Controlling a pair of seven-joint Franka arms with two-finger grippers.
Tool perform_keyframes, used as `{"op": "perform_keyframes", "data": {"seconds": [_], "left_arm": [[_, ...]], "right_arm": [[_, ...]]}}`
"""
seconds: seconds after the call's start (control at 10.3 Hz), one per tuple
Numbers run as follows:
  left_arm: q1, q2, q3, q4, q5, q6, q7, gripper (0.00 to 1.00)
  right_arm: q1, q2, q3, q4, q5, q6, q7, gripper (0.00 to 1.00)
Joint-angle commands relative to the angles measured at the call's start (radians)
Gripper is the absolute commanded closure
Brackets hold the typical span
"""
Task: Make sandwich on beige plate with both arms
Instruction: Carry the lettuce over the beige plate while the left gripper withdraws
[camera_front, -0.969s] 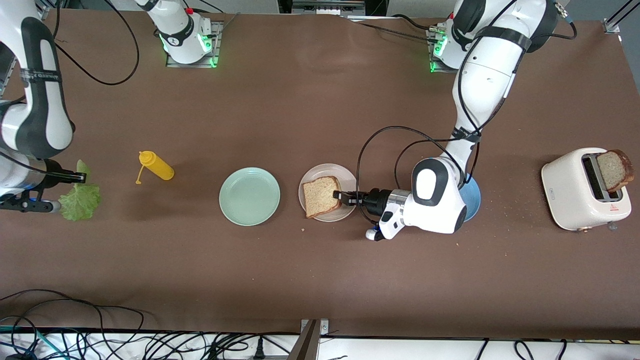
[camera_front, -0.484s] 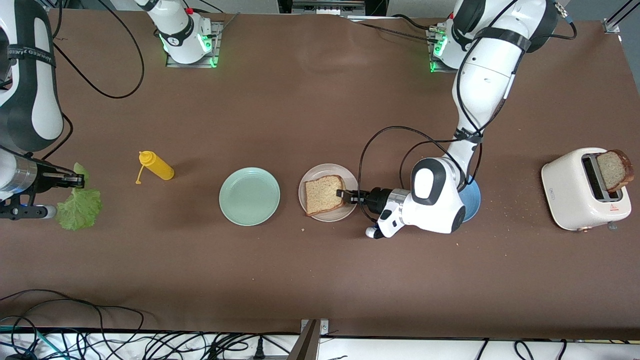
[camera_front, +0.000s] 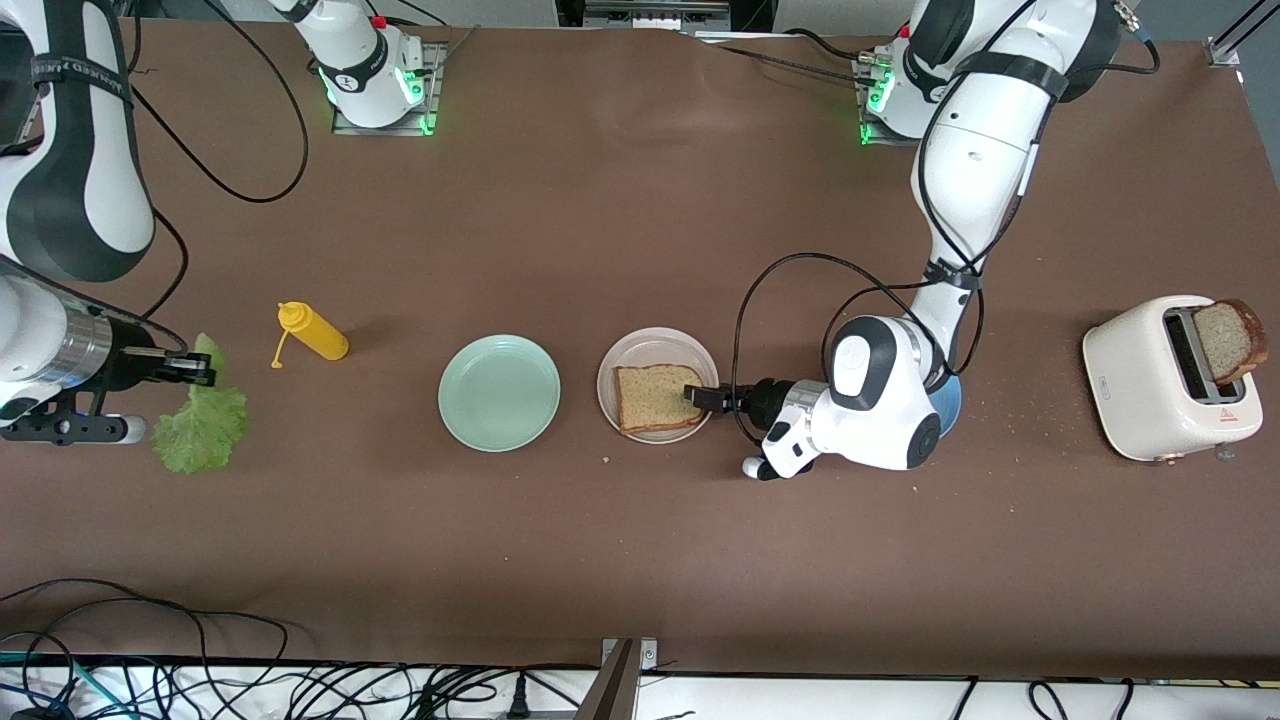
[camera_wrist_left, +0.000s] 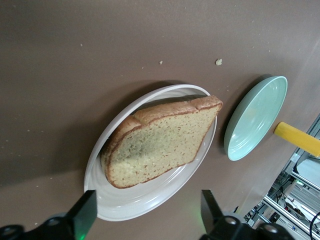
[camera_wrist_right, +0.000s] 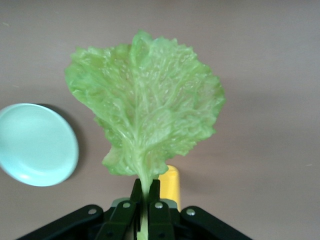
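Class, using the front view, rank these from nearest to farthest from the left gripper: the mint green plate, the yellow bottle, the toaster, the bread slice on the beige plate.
Measured from the left gripper, open over the beige plate's edge:
1. Bread slice, on that plate, right at the fingertips.
2. Mint green plate, beside the beige plate.
3. Yellow bottle and toaster, at the table's two ends: too close to call.

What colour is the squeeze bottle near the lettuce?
Yellow: the squeeze bottle shows best in the front view.

The left arm's wrist covers most of the blue plate (camera_front: 945, 400), only a sliver peeking out at three o'clock, while the right arm (camera_front: 60, 200) runs off frame.
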Motion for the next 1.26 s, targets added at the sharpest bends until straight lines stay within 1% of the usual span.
{"op": "perform_keyframes", "data": {"seconds": [0.0,0.1,0.19,0.29,0.39,0.58,0.68,0.77,0.87,1.07,1.16], "left_arm": [[0.007,-0.043,0.03,-0.015,0.036,0.002,-0.027,0.0],[0.01,-0.066,0.061,-0.015,0.036,-0.004,-0.039,0.0],[0.017,-0.085,0.09,-0.015,0.037,-0.009,-0.039,0.0],[0.027,-0.103,0.117,-0.015,0.051,-0.035,-0.041,0.0],[0.027,-0.126,0.157,-0.013,0.107,-0.068,-0.042,0.0],[0.045,-0.154,0.237,-0.006,0.202,-0.159,-0.042,0.0],[0.063,-0.173,0.263,-0.006,0.241,-0.191,-0.041,0.0],[0.082,-0.203,0.288,-0.006,0.316,-0.219,-0.041,0.0],[0.106,-0.23,0.291,-0.006,0.391,-0.239,-0.041,0.0],[0.161,-0.285,0.291,-0.006,0.587,-0.251,-0.036,0.0],[0.189,-0.316,0.291,-0.006,0.633,-0.26,-0.032,0.0]], "right_arm": [[-0.009,-0.01,0.115,0.009,0.028,-0.023,0.2,1.0],[-0.008,-0.007,0.176,0.011,0.021,-0.011,0.309,1.0],[0.009,0.0,0.21,0.014,0.021,0.021,0.414,1.0],[0.046,0.008,0.215,0.014,0.021,0.063,0.495,1.0],[0.102,0.026,0.215,0.015,0.021,0.121,0.564,1.0],[0.207,0.074,0.215,0.015,0.019,0.285,0.745,1.0],[0.247,0.107,0.215,0.015,0.019,0.36,0.831,1.0],[0.293,0.144,0.215,0.015,0.019,0.438,0.911,1.0],[0.328,0.184,0.215,0.015,0.021,0.512,0.982,1.0],[0.403,0.261,0.215,0.015,0.025,0.685,1.158,1.0],[0.446,0.301,0.215,0.018,0.024,0.756,1.248,1.0]]}}
